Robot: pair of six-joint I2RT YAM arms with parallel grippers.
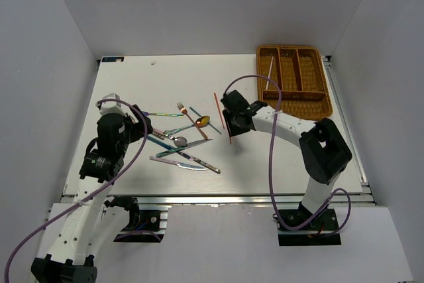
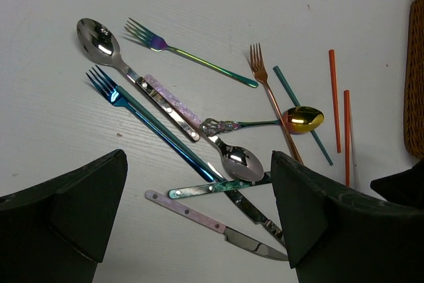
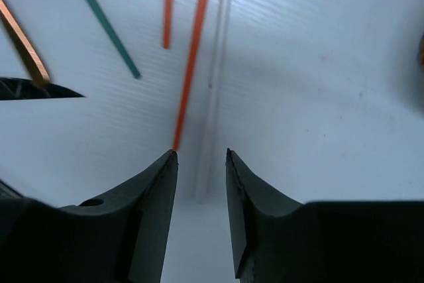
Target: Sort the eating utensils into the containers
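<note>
Straddling white chopstick (image 3: 215, 84) with right gripper (image 3: 201, 154) slightly apart; hovering left gripper (image 2: 199, 156), spread wide, over utensils (image 2: 159, 101) near left edge

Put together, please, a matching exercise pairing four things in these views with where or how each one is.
Things:
1. wicker tray
2. copper fork
3. right gripper
4. red chopsticks

Places or states:
a. open, straddling a white chopstick
b. at the far right corner of the table
c. side by side, between the gold spoon and the tray
d. crossing the gold spoon's neck

Pairs: 1-b; 2-d; 3-a; 4-c.
</note>
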